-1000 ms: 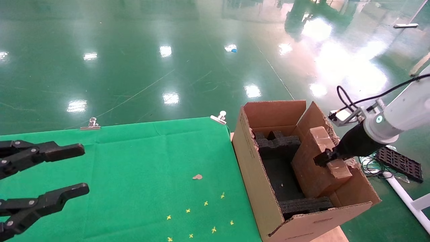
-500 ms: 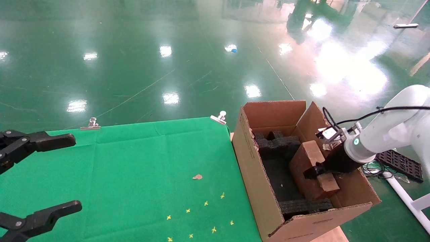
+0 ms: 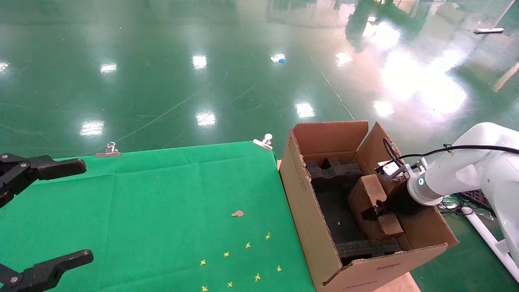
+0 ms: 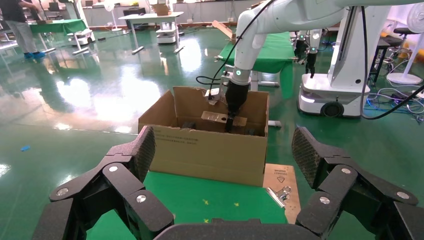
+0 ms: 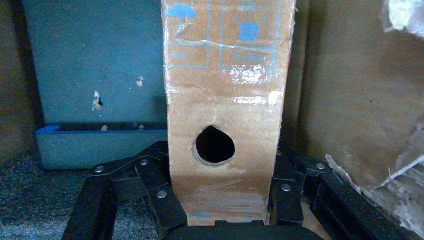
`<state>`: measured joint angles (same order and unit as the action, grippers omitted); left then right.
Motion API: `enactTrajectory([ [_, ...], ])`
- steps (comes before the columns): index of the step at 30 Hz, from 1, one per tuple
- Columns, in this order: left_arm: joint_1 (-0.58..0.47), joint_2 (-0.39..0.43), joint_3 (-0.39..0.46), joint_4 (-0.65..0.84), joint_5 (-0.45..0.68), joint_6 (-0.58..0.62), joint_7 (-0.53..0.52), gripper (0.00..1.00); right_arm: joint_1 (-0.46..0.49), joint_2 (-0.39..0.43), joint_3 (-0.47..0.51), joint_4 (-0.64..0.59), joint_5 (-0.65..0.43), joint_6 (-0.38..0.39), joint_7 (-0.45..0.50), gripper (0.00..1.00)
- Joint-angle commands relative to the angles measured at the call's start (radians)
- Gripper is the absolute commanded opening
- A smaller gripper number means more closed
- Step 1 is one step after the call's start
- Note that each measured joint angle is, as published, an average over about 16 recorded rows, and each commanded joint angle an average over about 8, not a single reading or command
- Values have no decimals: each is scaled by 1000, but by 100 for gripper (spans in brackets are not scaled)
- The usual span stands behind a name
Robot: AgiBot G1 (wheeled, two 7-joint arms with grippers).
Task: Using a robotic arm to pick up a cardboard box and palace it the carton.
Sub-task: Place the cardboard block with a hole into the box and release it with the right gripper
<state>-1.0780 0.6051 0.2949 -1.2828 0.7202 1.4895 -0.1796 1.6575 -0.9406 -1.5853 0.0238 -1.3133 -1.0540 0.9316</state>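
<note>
Low in the right wrist frame, black fingers (image 5: 150,187) press both sides of the cardboard box (image 5: 225,125) — a taped slab with a round hole in its face. Right of centre in the head frame, the right gripper (image 3: 375,213) grips that box (image 3: 367,202) inside the carton (image 3: 308,211), down among black foam inserts (image 3: 332,172); the white robotic arm (image 3: 466,174) reaches in from the right edge. At the left edge, the left gripper (image 3: 44,215) hangs over the green cloth (image 3: 162,211), its fingers spread wide with nothing between them — the left wrist frame shows them framing the carton (image 4: 205,150) at centre.
</note>
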Motion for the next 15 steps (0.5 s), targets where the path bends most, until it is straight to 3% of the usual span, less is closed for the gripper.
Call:
enactTrajectory([
  [1,0,0,0,0,0,0,0,100,-1,-4,0,-6,0,2,-1,100],
  [15,0,0,1,0,-1,0,0,100,43,-13,-15,-21,-21,-35,4,100],
])
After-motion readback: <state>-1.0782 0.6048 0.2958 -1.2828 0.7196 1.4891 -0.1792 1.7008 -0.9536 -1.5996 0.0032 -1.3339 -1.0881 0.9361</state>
